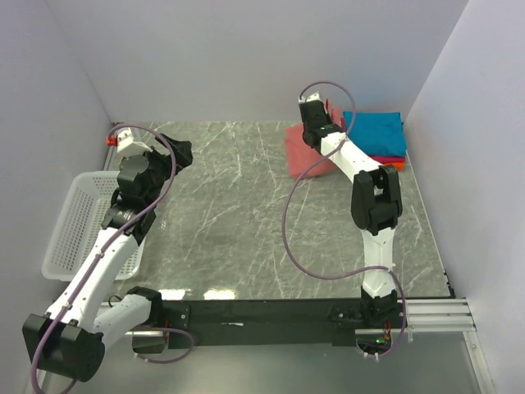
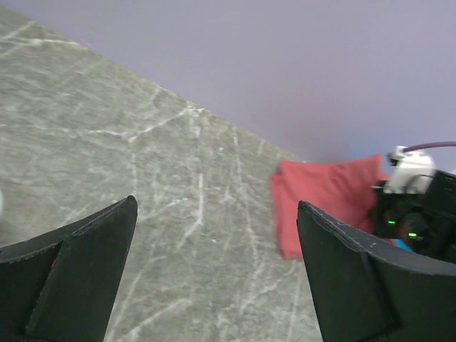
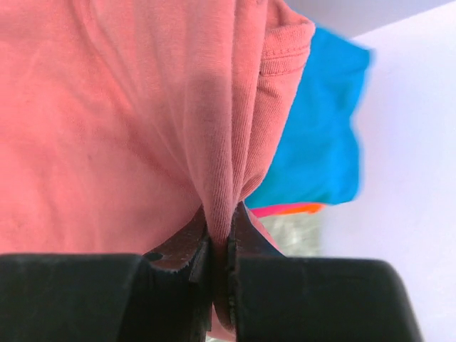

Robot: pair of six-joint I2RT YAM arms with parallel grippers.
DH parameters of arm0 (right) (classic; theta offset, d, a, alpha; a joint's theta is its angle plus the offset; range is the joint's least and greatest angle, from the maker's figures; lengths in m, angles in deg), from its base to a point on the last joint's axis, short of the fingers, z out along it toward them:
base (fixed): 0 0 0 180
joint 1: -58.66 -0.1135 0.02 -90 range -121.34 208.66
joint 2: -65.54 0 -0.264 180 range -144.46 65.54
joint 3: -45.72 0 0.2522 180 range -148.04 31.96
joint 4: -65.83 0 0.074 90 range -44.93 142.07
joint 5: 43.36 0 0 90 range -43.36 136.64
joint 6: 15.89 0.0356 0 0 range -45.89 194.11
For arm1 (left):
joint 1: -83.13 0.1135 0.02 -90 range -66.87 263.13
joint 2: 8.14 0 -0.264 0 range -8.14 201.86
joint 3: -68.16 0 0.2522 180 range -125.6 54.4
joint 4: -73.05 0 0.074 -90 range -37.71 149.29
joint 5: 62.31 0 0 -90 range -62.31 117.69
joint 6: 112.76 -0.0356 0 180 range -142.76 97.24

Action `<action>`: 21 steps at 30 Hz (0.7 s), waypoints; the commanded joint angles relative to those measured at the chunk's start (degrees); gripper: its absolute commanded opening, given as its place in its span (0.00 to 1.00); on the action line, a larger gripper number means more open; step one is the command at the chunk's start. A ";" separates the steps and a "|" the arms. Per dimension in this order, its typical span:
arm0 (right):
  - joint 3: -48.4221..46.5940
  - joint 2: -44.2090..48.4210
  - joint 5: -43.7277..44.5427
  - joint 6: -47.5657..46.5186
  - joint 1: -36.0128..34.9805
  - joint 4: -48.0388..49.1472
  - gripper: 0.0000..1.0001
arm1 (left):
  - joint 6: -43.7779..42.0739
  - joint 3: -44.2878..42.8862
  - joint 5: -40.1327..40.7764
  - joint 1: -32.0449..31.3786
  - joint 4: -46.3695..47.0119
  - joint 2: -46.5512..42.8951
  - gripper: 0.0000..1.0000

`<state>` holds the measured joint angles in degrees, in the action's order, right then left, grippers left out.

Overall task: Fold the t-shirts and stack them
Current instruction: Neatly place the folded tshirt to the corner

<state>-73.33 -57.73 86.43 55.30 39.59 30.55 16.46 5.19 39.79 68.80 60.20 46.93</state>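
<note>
The salmon t-shirt (image 1: 303,156) lies folded at the back of the table, just left of the stack; it also shows in the left wrist view (image 2: 324,196). My right gripper (image 1: 315,123) is shut on a pinched fold of the salmon t-shirt (image 3: 142,121). The teal-blue t-shirt (image 1: 376,133) lies on top of the stack at the back right, with the magenta-pink t-shirt (image 3: 274,211) and orange t-shirt (image 1: 392,165) edges under it. My left gripper (image 1: 176,152) is open and empty, held above the table's back left.
A white mesh basket (image 1: 74,222) stands on the table at its left edge. Grey walls close in the back and both sides. The right arm (image 1: 373,205) reaches across the right side of the marble table (image 1: 238,222).
</note>
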 commanded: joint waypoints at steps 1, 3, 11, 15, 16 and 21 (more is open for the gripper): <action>-1.74 2.77 6.44 -9.22 1.66 9.82 0.00 | -3.53 -3.26 3.46 -0.26 0.68 1.88 1.00; -2.89 2.24 6.88 -11.24 2.72 11.31 0.00 | -5.72 -4.22 3.89 -0.17 0.24 2.93 0.99; -8.52 2.85 3.20 -13.97 5.53 9.48 0.00 | -6.27 -4.49 10.13 -0.17 -0.73 3.29 0.99; -10.10 4.43 1.08 -13.45 6.85 7.47 0.00 | -5.47 -3.96 13.47 -0.17 -0.73 2.77 1.00; -10.54 4.61 0.99 -13.19 7.11 7.37 0.00 | -5.56 -4.05 13.57 -0.09 -0.73 2.59 0.99; -12.03 6.54 -2.34 -10.82 8.08 5.62 0.00 | -5.56 -2.56 12.69 -0.17 0.85 1.80 0.99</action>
<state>-80.74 -57.35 85.82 43.21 47.07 35.23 11.72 2.87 51.52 68.80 58.63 50.71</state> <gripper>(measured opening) 0.105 0.995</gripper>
